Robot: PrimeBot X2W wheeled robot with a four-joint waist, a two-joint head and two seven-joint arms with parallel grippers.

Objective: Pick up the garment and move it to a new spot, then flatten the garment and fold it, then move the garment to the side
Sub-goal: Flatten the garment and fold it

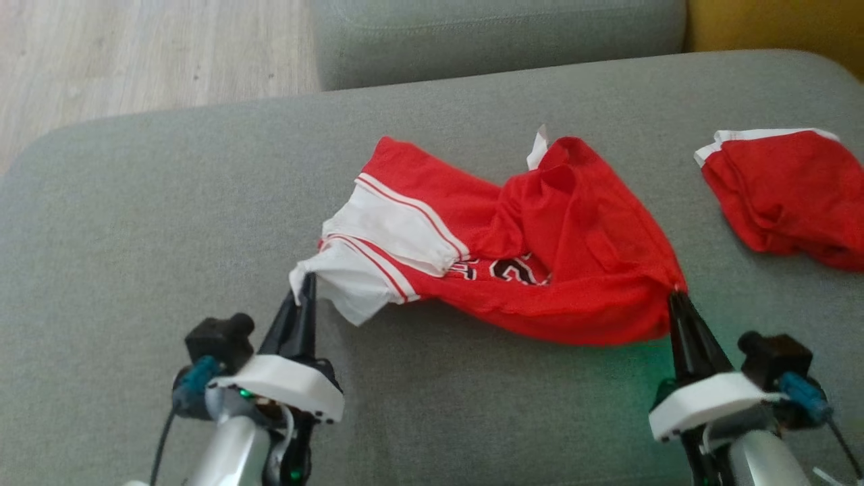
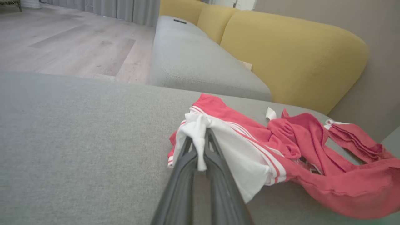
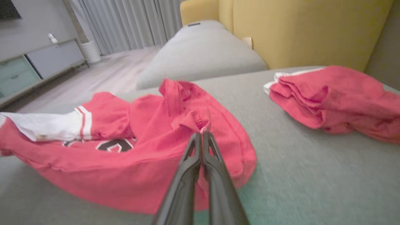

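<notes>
The garment [image 1: 540,223] is a red jersey with white striped panels and black-and-white lettering, lying crumpled across the middle of the grey cushion [image 1: 169,202]. My left gripper [image 1: 307,280] is shut on its white corner at the left end; the left wrist view shows white cloth [image 2: 198,125] bunched between the dark fingers [image 2: 187,162]. At the right end, my right gripper [image 1: 675,293] is shut on the red edge, and the right wrist view has the fingers [image 3: 190,159] pinching a stitched red fold [image 3: 200,123]. The garment [image 3: 125,147] lies slack between the two grips.
A second red garment with white trim [image 1: 790,192] lies folded at the cushion's right edge. Beyond are another grey cushion [image 1: 499,34], a yellow sofa back [image 2: 293,53] and wooden floor [image 1: 135,47] at the far left.
</notes>
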